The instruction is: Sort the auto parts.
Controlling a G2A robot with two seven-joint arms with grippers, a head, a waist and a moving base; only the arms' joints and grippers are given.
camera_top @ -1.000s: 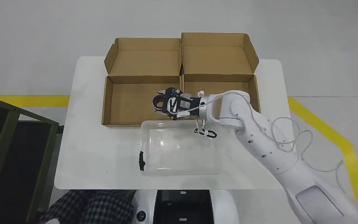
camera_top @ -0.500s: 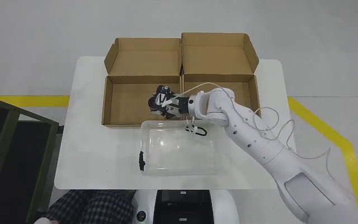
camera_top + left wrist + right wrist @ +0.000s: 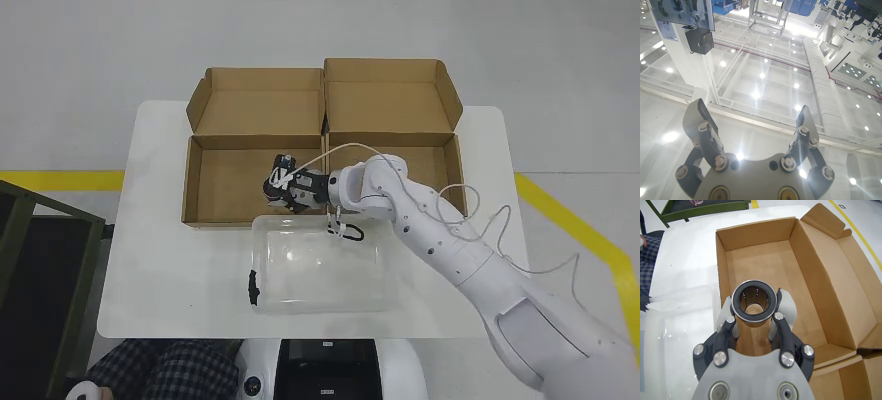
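Steel linear bearing (image 3: 753,315) is gripped in the right claw (image 3: 755,304) above an open cardboard box (image 3: 772,262); it should be lowered near the floor before release; left claw (image 3: 753,121) stands open.

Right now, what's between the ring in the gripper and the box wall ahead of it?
Nothing: the right wrist view shows bare cardboard floor from the ring in the right gripper to that wall.

Overhead, right-wrist views sharing cardboard box (image 3: 225,185)
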